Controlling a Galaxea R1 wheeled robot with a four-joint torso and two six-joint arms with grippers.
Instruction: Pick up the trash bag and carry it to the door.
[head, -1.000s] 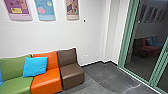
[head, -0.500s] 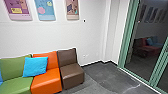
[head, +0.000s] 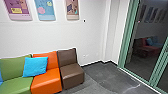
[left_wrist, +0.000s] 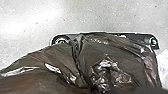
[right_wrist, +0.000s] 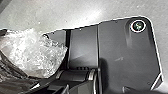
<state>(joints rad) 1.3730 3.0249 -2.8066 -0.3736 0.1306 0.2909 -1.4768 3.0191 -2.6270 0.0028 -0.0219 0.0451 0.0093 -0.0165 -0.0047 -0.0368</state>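
Observation:
A dark, glossy trash bag (left_wrist: 107, 57) spreads in crinkled folds over much of the left wrist view, lying across the robot's dark plate. In the right wrist view, clear crumpled plastic (right_wrist: 32, 52) bulges over the plate's edge, with dark bag film (right_wrist: 10, 67) beside it. A green-framed glass door (head: 147, 45) stands at the right of the head view. How either gripper's fingers stand cannot be told.
Against the white wall stand a green seat (head: 16, 72), an orange seat (head: 47, 80) with a blue cushion (head: 35, 66), and a brown seat (head: 71, 72). Grey floor (head: 107, 75) runs between them and the glass. Posters (head: 45, 10) hang above.

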